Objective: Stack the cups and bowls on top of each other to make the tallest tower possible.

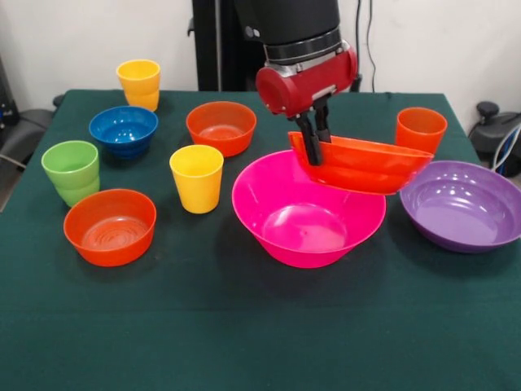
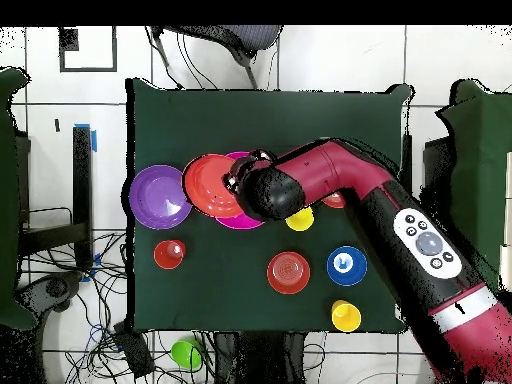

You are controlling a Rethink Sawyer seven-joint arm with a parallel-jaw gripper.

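My gripper (image 1: 316, 149) is shut on the left rim of the large orange bowl (image 1: 362, 165), one finger inside and one outside. The bowl hangs tilted over the far right rim of the largest pink bowl (image 1: 273, 236), which is empty. In the overhead view the large orange bowl (image 2: 209, 185) overlaps the pink bowl (image 2: 241, 222), and the arm's wrist hides the gripper. The large purple bowl (image 1: 464, 204) sits to the right, with the orange cup (image 1: 421, 129) behind it.
To the left on the green table (image 1: 244, 326) stand a yellow cup (image 1: 196, 177), a small orange bowl (image 1: 221, 126), the blue bowl (image 1: 123, 130), a second yellow cup (image 1: 138, 83), the green cup (image 1: 72, 171) and another small orange bowl (image 1: 110, 226).
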